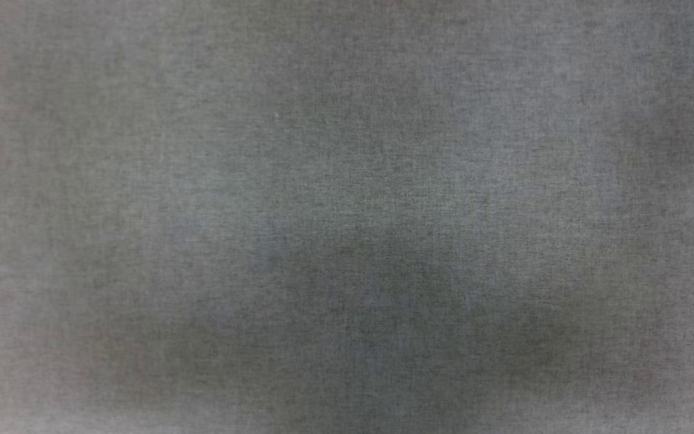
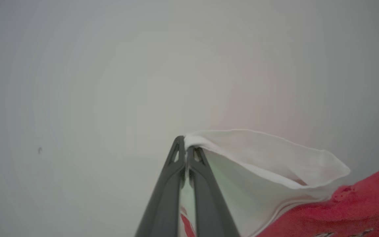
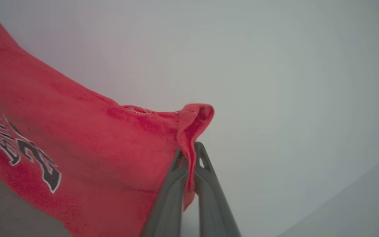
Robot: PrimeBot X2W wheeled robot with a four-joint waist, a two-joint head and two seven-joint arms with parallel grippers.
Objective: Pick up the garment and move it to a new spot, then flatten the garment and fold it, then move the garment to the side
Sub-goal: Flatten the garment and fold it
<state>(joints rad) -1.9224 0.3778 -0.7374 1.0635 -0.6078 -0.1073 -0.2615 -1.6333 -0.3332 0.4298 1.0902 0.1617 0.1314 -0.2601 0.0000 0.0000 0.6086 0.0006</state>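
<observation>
Garment is held up between both grippers: the left gripper has its jaws pressed together on the white sleeve, and the right gripper pinches a bunched red edge, with the lettering further along the cloth. The step in hand looks like the swing to spread the garment flat, so both pinches should stay firm while the arms travel together at even height, the cloth lightly taut without tugging the thin sleeve hem free. On lowering, let the hanging part touch down first, then draw the held edge away so it lands flat.
</observation>
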